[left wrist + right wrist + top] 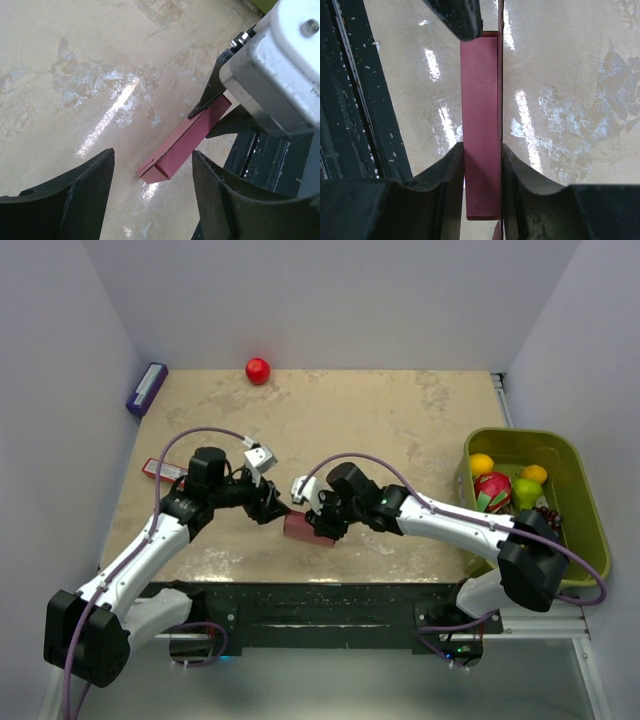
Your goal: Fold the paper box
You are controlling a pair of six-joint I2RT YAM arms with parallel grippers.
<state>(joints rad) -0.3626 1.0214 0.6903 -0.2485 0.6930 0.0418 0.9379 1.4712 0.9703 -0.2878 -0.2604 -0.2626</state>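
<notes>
Green bin (590,502) sits at the right edge of the worktop (400,420), nr the right arm's base. Inside it: orange fruit (481,464) at the far-left; red-green fruit (492,490) just beside it; green fruit (526,490) mid-bin; small yellow fruit (535,473) touching it on the far side; dark bunch (548,515) at the near side, partly hidden by the arm, can't tell what it is.

Paper box (480,100) is held up in the air nr the near edge of the worktop, approx. mid-way along it; pink card, folded into a long narrow shape; the end facing the left wrist cam is open.

Right claw (481,150) is narrow & clamped on the paper box, one finger on each long side. Left claw (152,155) stands wide, nothing betw. its fingers; it hangs just beside the box's open end, not touching.

Elsewhere on the worktop: red ball (257,370) at the far edge, left of centre; purple box (147,388) at the far-left corner; red packet (165,469) at the left edge, partly under the left arm.
</notes>
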